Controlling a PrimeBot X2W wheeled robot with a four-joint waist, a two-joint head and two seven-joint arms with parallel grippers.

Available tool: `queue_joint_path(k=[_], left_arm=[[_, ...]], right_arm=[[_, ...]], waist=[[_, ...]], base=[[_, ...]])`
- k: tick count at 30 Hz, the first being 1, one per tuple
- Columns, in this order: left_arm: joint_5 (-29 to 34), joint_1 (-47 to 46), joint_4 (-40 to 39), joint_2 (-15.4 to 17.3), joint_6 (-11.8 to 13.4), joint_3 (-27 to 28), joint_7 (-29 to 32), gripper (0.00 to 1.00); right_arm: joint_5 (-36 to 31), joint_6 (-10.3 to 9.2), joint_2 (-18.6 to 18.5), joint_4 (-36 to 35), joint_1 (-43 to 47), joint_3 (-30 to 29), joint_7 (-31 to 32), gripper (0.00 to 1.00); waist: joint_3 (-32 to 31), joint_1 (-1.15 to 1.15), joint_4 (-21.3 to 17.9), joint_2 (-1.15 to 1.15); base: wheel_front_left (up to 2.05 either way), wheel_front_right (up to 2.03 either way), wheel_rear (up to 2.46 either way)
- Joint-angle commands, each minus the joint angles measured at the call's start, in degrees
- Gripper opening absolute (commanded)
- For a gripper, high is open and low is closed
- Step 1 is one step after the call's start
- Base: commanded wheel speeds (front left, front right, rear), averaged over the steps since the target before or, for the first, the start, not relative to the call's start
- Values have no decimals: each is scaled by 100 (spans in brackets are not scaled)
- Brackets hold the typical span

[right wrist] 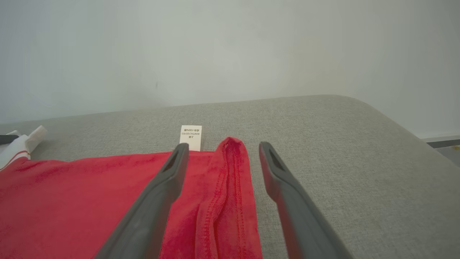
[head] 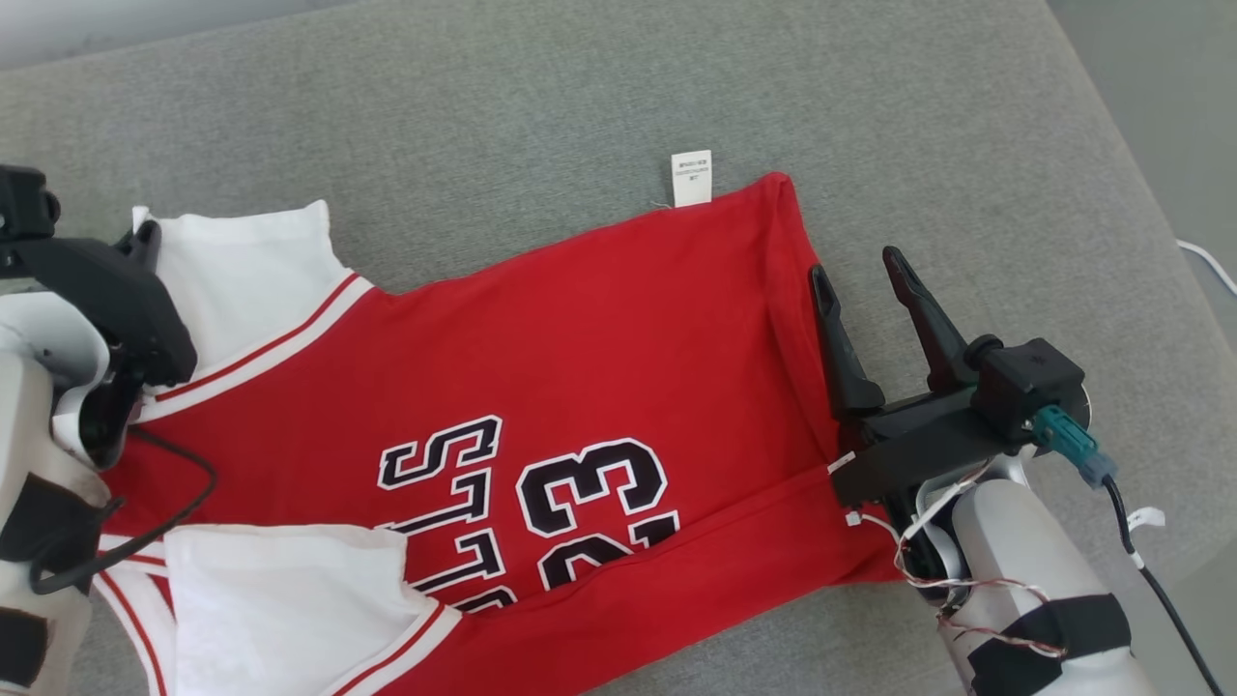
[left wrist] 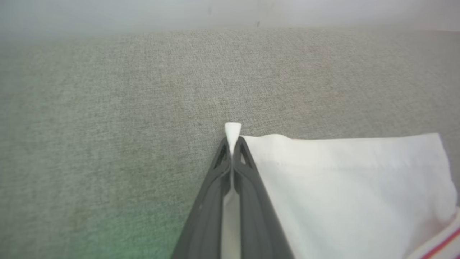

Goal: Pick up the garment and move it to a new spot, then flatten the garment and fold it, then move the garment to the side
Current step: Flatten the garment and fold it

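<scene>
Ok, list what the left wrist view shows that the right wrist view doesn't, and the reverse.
Left wrist, not right: the left gripper's fingers shut on the white sleeve's corner, a tip poking past them. Right wrist, not left: the right gripper, fingers open, one on either side of the red hem, and the white label. Both: the grey cushion and some white sleeve.

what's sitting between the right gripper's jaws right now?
A raised fold of the jersey, its red hem, runs between the open jaws of the right gripper, with a strip of grey cushion beside it. Right wrist view shows it.
</scene>
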Motion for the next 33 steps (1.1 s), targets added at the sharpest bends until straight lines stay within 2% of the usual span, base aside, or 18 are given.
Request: queue_joint_path(k=[1,11,20,29,30,32,33], left_arm=[[64,-67,-25,7,12,-42,-128,0],[-135,234,-777,-38,10,-502,-1013,0],[-213,385,-1178,-174,9,-717,-1192,0],[-257,311,-1333,-244,8,-816,-1256,0],[-259,291,-1336,-246,9,-825,-1260,0],[-269,247,-1345,-244,9,-839,-1276,0],[-274,228,-1354,-249,9,-848,-1281,0]], right_arm=[[59,-12,-51,116,-79,16,-1,100],[258,-12,-375,1648,-1029,321,2,100],[633,-13,-520,2768,-1898,668,395,100],[940,-13,-535,3619,-2421,869,608,100],[962,-13,-531,3672,-2457,899,602,87],[1033,-13,-559,3771,-2535,900,506,23],[1070,-13,-572,3838,-2557,908,498,0]], waist=[[-16,0,56,0],[-191,0,499,0],[-138,0,813,0],[-17,0,946,0],[3,0,954,0],[39,0,962,0],[60,0,967,0]], base=[[0,0,0],[0,0,0],[0,0,0],[0,0,0],[0,0,0],[0,0,0],[0,0,0]])
